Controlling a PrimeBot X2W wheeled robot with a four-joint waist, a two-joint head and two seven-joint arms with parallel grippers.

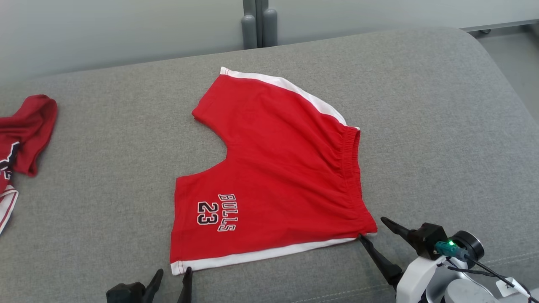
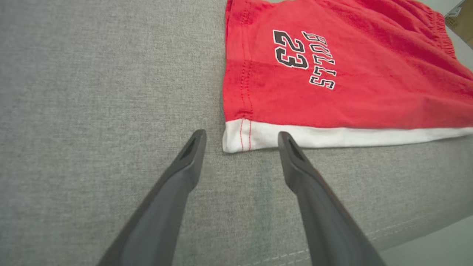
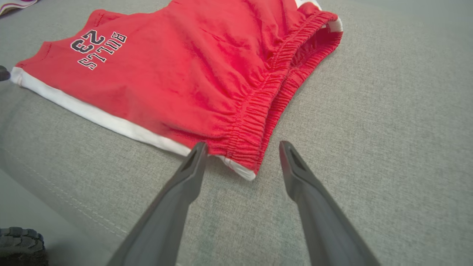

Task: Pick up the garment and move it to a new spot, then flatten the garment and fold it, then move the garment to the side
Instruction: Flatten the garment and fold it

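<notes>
The red shorts (image 1: 273,176) lie spread flat on the middle of the grey cushion (image 1: 421,105), waistband toward the robot's right. Expect light, limp fabric that sags and creases when lifted. Take hold at the two near corners: white hem and elastic waistband. The left gripper (image 2: 241,136) and right gripper (image 3: 242,145) stand wide open and empty, one at each corner.

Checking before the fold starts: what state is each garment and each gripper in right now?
Red shorts: spread flat, unfolded, not gripped.
Other red garment: crumpled, at the left edge.
Left gripper: open, straddling the shorts' hem corner.
Right gripper: open, straddling the shorts' waistband corner.
</notes>
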